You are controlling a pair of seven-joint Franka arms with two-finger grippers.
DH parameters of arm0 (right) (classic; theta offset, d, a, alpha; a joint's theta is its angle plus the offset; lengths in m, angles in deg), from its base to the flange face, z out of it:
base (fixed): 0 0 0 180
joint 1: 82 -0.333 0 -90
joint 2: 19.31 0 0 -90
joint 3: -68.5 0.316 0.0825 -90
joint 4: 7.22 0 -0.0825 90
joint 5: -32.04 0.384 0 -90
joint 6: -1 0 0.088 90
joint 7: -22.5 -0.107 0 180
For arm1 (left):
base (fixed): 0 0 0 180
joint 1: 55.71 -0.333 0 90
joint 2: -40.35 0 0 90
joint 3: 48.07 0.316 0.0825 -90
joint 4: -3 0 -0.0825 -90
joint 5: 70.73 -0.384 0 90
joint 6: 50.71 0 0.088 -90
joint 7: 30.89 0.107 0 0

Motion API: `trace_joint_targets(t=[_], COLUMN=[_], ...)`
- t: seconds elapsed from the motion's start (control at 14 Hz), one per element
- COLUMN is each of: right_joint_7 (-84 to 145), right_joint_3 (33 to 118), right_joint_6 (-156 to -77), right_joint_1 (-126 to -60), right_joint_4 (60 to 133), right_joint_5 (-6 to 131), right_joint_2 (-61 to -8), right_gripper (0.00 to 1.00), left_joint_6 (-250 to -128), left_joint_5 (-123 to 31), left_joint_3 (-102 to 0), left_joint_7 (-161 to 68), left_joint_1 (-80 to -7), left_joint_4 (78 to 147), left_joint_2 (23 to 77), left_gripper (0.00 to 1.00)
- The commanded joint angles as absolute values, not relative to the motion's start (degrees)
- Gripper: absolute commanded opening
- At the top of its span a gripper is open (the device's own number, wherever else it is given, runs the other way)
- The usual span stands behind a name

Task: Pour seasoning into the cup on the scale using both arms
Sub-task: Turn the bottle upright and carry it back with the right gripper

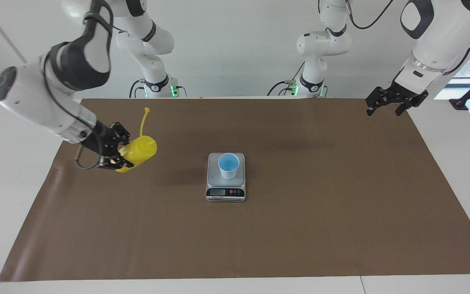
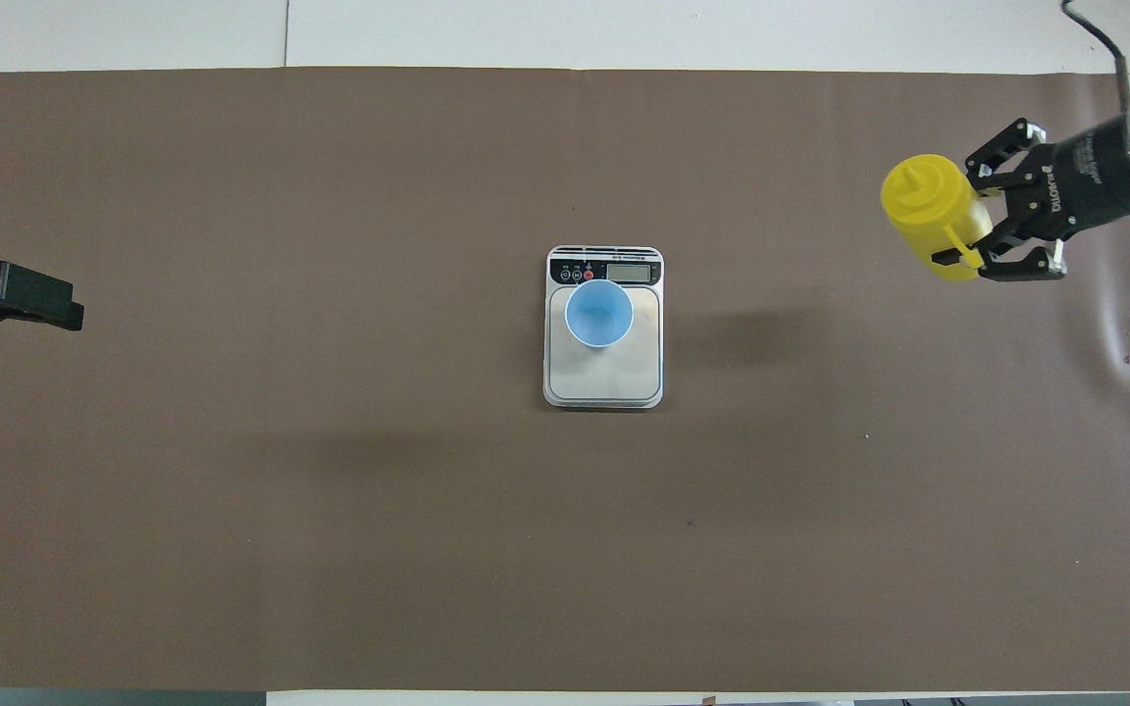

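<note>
Yellow seasoning (image 1: 137,153) clamped by right end effector (image 1: 114,157).

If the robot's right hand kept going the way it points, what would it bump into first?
The right gripper holds the yellow bottle and points toward the middle of the table. Nothing seems to block it early; the mat below, well short of the cup, looks roughly in line, though depth is unclear.

Cup (image 2: 599,313) on scale (image 2: 603,378); right hand (image 2: 977,238) grips seasoning (image 2: 930,216) over mat (image 2: 330,490).
</note>
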State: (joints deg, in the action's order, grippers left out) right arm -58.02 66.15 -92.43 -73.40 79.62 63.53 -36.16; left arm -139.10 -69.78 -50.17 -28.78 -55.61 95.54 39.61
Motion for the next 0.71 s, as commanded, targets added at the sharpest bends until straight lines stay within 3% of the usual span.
trace_joint_targets(t=[0.0, 0.29, 0.43, 0.64], right_joint_7=[-49.08, -35.48, -25.71, -16.21], right_joint_3=[67.09, 67.09, 67.18, 67.09], right_joint_6=[-94.71, -100.07, -99.21, -96.66], right_joint_1=[-66.11, -58.81, -56.08, -52.47], right_joint_4=[94.24, 112.62, 117.3, 117.94], right_joint_5=[76.37, 87.82, 88.98, 92.59], right_joint_2=[-28.65, -22.57, -23.87, -30.89], right_gripper=[0.0, 0.0, 0.0, 0.0], left_joint_6=[-138.69, -138.69, -138.69, -138.69], left_joint_5=[-69.24, -69.24, -69.24, -69.24], left_joint_3=[-50.45, -50.45, -50.45, -50.45], left_joint_7=[-27.99, -27.99, -27.99, -27.99], left_joint_1=[-56.33, -56.24, -56.24, -56.24], left_joint_4=[96.25, 96.25, 96.25, 96.25], left_joint_2=[38.77, 38.77, 38.77, 38.77], left_gripper=[1.0, 1.0, 1.0, 1.0])
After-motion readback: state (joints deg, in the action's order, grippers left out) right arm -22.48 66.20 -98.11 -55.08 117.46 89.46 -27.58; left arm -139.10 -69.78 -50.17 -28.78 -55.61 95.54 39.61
